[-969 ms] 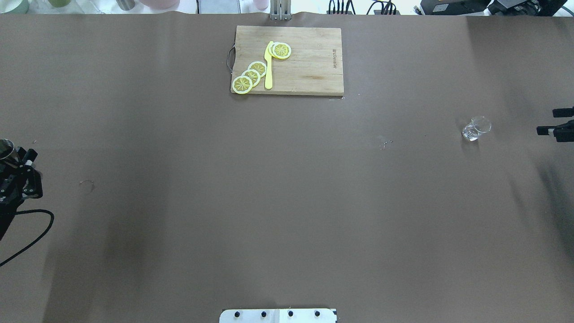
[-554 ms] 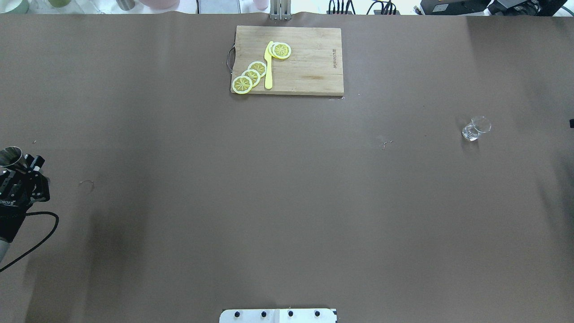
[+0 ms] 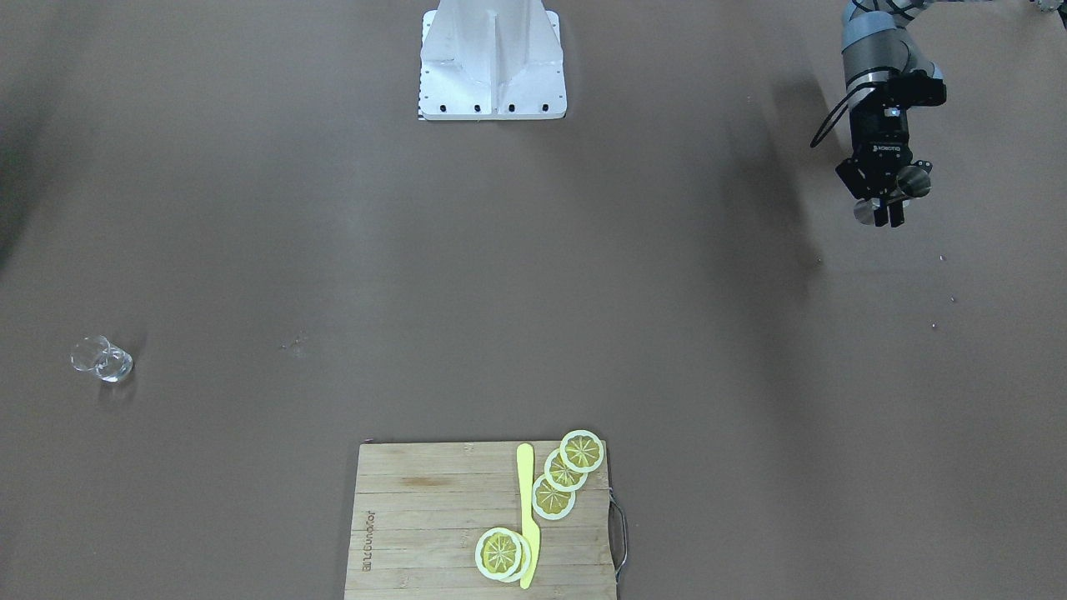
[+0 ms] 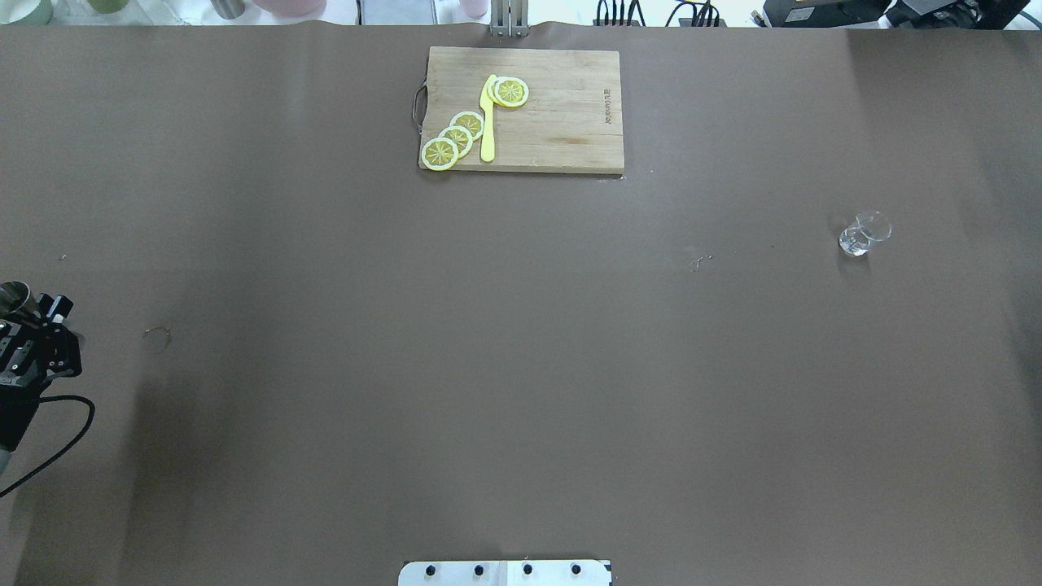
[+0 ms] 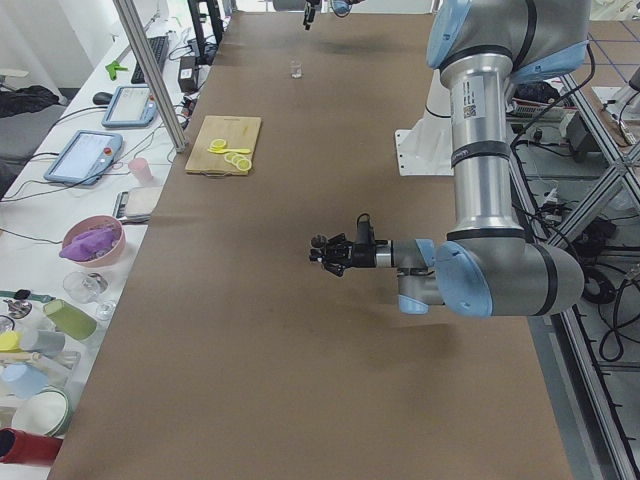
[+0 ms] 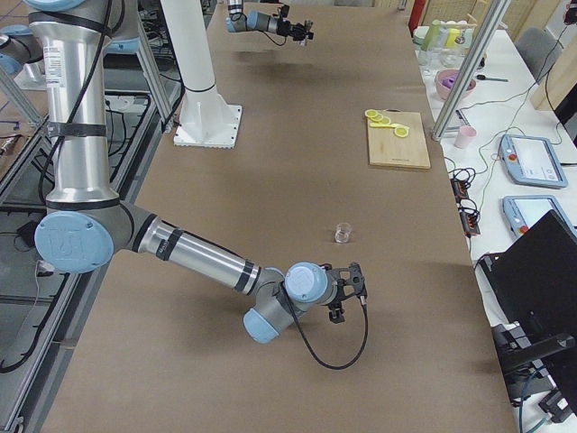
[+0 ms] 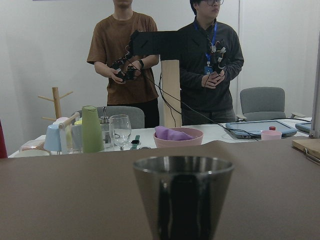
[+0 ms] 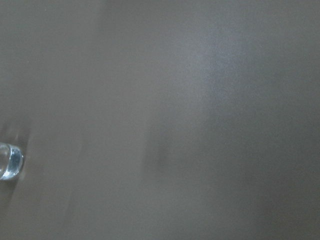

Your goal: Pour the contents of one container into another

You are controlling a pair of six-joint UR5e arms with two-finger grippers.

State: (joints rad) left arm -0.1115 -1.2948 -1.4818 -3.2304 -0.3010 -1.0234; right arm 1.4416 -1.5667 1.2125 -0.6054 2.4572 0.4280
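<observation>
1. Left claw (image 3: 889, 200): closed on the small shiny steel hourglass-shaped jigger (image 7: 182, 195). The fingers sit on either side of the jigger's body. The jigger is held upright, mouth upward, clear of the brown-covered bench (image 4: 521, 366). In the overhead view this assembly sits at the far left edge of the frame, mid-height.

2. Right claw (image 6: 352, 284): visible only in the side views, and fully open. In the right-side view it is in the lower centre of the frame, near the cup but apart from it.

3. Small clear glass cup (image 4: 864, 233): stands on the bench at the right of the overhead frame, well apart from the jigger. It appears at the left edge of the right wrist view.

4. Wooden cutting board (image 4: 562, 122): lies at the top centre of the overhead frame. It carries yellow lemon slices (image 4: 440, 153) and a yellow plastic knife (image 4: 488, 130).
</observation>
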